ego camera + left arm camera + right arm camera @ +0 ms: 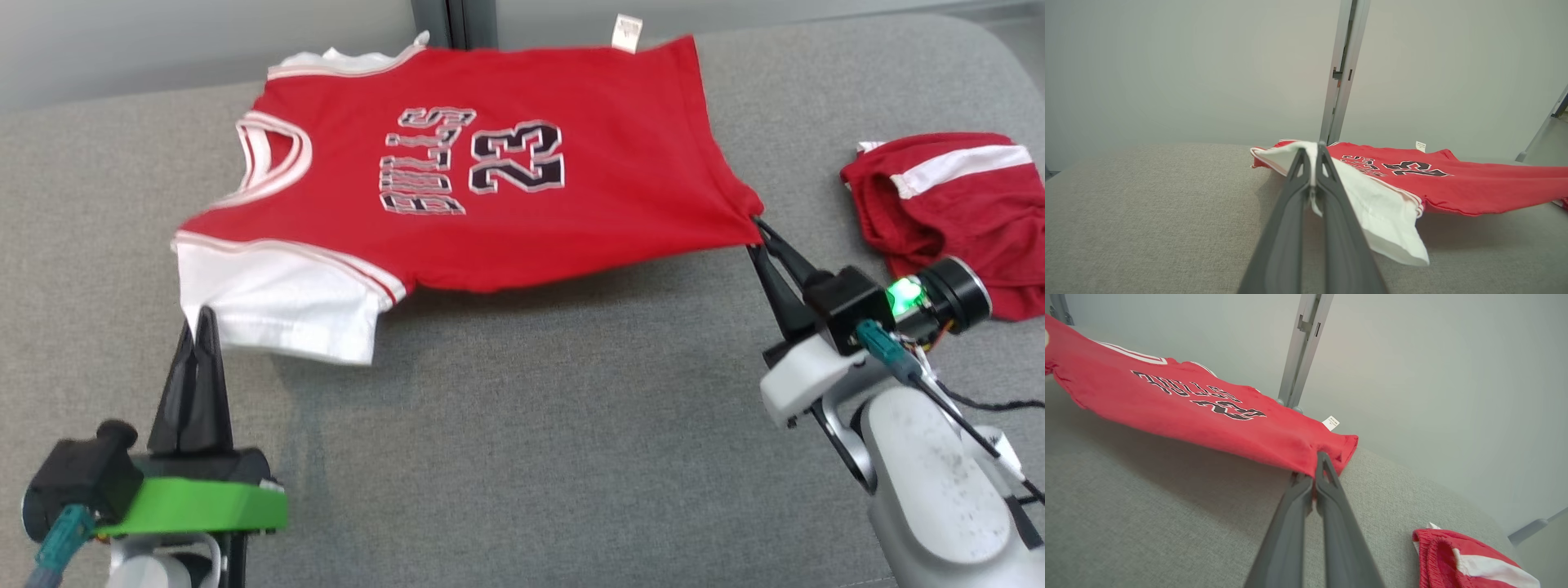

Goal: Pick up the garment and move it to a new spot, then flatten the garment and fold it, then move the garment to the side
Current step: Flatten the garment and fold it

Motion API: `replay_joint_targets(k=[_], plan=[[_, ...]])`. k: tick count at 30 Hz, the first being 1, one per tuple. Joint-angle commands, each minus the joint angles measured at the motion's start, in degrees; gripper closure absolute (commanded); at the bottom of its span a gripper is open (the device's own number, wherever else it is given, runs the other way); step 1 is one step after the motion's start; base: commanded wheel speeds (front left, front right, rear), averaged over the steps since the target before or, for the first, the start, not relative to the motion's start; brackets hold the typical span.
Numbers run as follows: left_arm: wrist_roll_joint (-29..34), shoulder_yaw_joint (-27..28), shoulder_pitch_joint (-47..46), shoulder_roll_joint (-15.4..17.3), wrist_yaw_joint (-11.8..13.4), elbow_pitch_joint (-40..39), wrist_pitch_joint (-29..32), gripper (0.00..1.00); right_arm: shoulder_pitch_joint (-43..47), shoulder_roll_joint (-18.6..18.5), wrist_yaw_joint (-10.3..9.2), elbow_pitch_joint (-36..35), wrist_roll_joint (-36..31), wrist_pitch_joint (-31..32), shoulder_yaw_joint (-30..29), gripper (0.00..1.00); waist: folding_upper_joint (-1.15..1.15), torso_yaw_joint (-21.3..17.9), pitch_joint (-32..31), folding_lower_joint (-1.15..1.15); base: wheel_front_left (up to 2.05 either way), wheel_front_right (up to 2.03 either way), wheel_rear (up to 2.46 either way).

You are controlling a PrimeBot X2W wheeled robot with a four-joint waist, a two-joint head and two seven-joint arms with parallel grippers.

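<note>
Tapered dark fingers (1282,245) pinch smooth red jersey (620,163).

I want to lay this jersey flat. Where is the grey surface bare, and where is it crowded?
Bare: the wide stretch of grey cushion nearer the robot, bordered by the near edge of the jersey, the left gripper and the right gripper; also the strip left of the collar. Crowded: the right side, where red shorts lie beside the right arm.

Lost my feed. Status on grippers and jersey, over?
Left gripper shut on white sleeve, right gripper shut on hem corner. Jersey stretched between them, near edge lifted off cushion. Red shorts at right, clear.
</note>
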Motion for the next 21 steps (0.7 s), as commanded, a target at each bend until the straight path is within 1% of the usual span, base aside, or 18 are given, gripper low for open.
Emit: replay_joint_targets(k=[1, 5, 10, 12, 15, 17, 21], plan=[[-0.61, 0.29, 2.77, -0.2, 0.77, -1.76, 0.51, 1.0, 2.88, -0.83, -0.09, -2.26, 0.39, 1.17, -0.27, 1.0, 0.0, -0.04, -6.16, 0.0, 0.0, 0.0, 0.0], [-1.03, -0.4, 10.87, -0.45, 2.3, -7.77, 3.17, 1.0, 11.87, -1.79, -0.09, -11.39, 0.35, 6.35, -0.83, 1.0, 0.0, 0.83, -8.59, 0.0, 0.0, 0.0, 0.0], [-2.45, -1.12, 17.89, -0.67, 3.9, -12.65, 7.23, 1.0, 21.93, -2.69, -0.09, -19.63, 1.85, 12.9, -0.37, 1.0, 0.0, 1.8, -10.15, 0.0, 0.0, 0.0, 0.0], [-2.8, -1.53, 19.19, -0.55, 4.05, -12.86, 8.65, 1.0, 23.87, -3.55, -0.09, -20.15, 1.81, 15.0, -0.01, 1.0, 0.0, 1.85, -10.26, 0.0, 0.0, 0.0, 0.0], [-3.85, -2.16, 19.67, -0.91, 3.87, -11.91, 10.16, 1.0, 24.86, -3.82, -0.09, -19.49, 2.19, 17.51, 1.04, 1.0, 0.0, 1.7, -10.14, 0.0, 0.0, 0.0, 0.0], [-4.45, -2.52, 19.16, -1.25, 3.67, -10.96, 10.7, 1.0, 24.55, -4.46, -0.09, -18.56, 2.33, 18.89, 1.7, 1.0, 0.0, 1.59, -9.81, 0.0, 0.0, 0.0, 0.0], [-5.62, -2.73, 17.4, -1.37, 3.1, -7.96, 11.29, 1.0, 22.66, -4.59, -0.1, -16.1, 3.32, 20.19, 2.86, 1.0, 0.0, 1.53, -8.76, 0.0, 0.0, 0.0, 0.0]])
